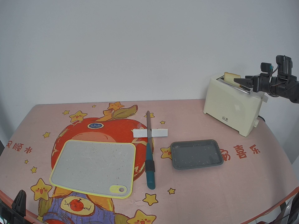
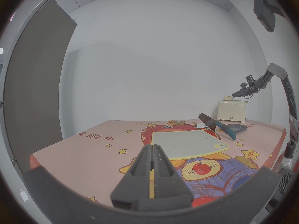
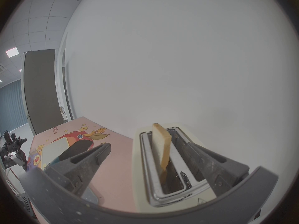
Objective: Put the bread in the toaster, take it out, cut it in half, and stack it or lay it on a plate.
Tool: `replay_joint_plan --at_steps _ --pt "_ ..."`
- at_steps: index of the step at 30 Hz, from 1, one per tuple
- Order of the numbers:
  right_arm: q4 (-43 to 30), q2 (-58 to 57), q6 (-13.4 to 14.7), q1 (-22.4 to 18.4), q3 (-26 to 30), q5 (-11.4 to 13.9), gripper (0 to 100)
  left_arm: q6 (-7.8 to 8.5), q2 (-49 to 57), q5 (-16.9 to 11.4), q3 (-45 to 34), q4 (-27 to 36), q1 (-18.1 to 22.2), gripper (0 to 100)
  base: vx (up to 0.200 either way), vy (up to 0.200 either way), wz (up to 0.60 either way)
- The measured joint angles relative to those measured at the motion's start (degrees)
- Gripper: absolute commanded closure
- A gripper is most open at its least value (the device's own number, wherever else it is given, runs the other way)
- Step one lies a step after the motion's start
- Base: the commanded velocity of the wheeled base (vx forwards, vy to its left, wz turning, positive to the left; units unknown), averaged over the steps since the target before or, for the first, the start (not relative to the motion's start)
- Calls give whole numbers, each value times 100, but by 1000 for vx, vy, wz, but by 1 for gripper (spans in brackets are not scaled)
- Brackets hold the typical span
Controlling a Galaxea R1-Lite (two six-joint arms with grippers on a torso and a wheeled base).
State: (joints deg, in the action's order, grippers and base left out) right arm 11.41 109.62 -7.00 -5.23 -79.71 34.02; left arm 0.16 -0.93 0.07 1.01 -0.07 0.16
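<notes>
Bread (image 1: 232,77): one slice standing upright in one of the two slots of the cream toaster (image 1: 230,108), its upper part rising above the slot rim. The toaster sits at the far right corner of the surface (image 1: 218,190). Right gripper (image 1: 240,82): held level over the toaster top, its fingers (image 3: 84,165) spread wide, one on each side of the slice and clear of it — nothing is held. Plate (image 1: 196,154): a dark grey rectangular dish lying flat near the middle of the surface, in front of the toaster and well apart from it. Knife (image 1: 149,150): just beside the plate, teal handle toward the front edge, blade propped across a small white block (image 1: 158,133). Cutting board (image 1: 93,167): pale grey with a yellow rim, between the knife and the left edge. Left gripper (image 2: 152,148): at the front left corner — fingers pressed together.
</notes>
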Motion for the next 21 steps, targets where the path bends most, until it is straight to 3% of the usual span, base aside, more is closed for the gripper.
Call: replay_joint_plan --at_steps 12,13,21 --pt "-52 507 0 74 -556 -17 0 2 0 0 0 0 0 100 0 0 0" --pt "-50 544 0 94 -586 -20 100 2 0 0 0 0 0 100 0 0 0" --pt "-17 686 -6 132 -636 -23 100 2 0 -2 0 0 0 100 0 0 0"
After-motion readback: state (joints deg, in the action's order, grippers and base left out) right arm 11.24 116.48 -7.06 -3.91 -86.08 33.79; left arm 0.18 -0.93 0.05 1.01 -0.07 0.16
